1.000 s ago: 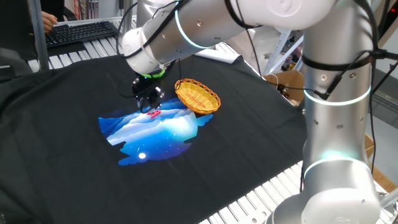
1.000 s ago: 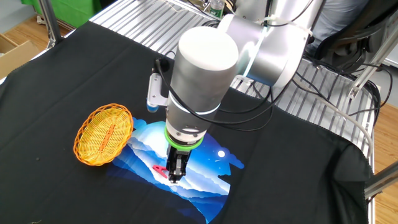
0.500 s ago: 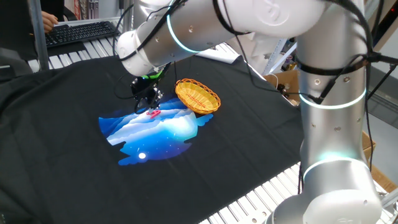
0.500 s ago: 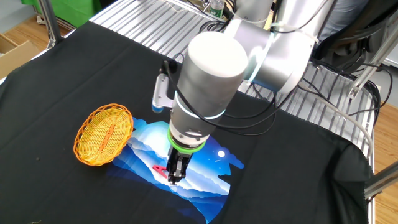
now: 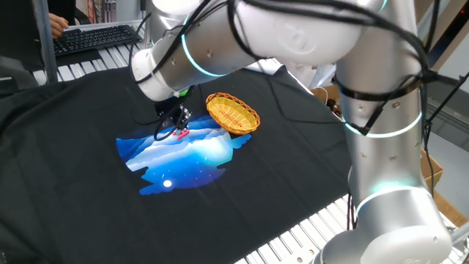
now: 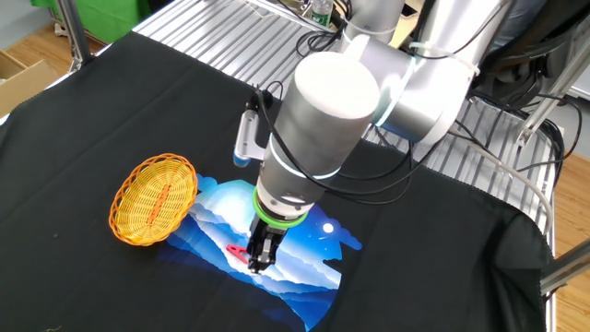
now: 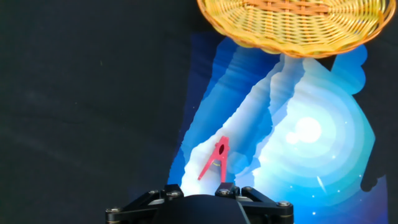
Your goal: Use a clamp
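Observation:
The clamp [image 7: 217, 155] is a small red-pink clip that lies flat on the blue and white print, its two legs spread toward my hand. It also shows as a red speck [image 6: 237, 249] [image 5: 181, 134] beside the black fingers and just left of the basket. My gripper [image 7: 200, 188] is low over the cloth at the clamp's leg ends. Its fingers [image 7: 227, 188] stand apart, wider than the legs, and the right leg reaches the right finger. The gripper [image 6: 255, 266] hangs tilted under the green-ringed wrist and looks open.
A woven yellow basket [image 6: 152, 198] sits upright on the black cloth close behind the clamp [image 7: 292, 25]. The blue print [image 5: 183, 158] spreads out under the hand. My bulky silver arm [image 5: 381, 110] leans over the table. A keyboard [image 5: 95, 37] lies at the far edge.
The upper arm and wrist have swung round and the hand tilts more. The fingertips stay at the clamp, which has not moved. The fingers' spacing looks the same.

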